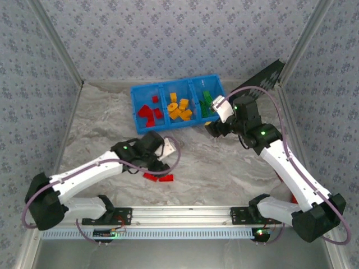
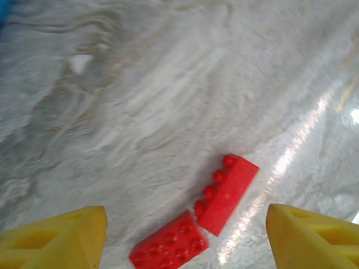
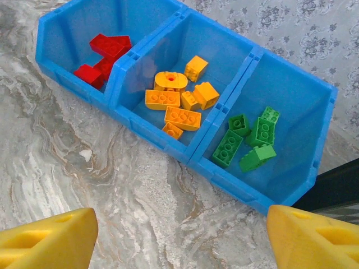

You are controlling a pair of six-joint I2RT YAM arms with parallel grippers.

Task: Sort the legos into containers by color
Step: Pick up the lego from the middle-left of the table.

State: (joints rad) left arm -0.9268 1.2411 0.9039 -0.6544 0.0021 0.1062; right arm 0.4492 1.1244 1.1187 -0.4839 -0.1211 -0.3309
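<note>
While left pincer [image 2: 186, 212], right pincer [image 3: 182, 213] gape wide, two red legos [image 2: 227, 190] touch; black panel [image 1: 263, 75] beside containers [image 3: 253, 56].

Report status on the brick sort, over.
Left tool open, over two red bricks on the table. Right tool open, empty, in front of the blue tray. Tray sorted red, orange, green. Nothing seen between bricks and tray.

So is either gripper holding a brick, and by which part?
Nothing held. Left gripper open over two red bricks on the table; right gripper open, empty, facing the blue tray.
</note>
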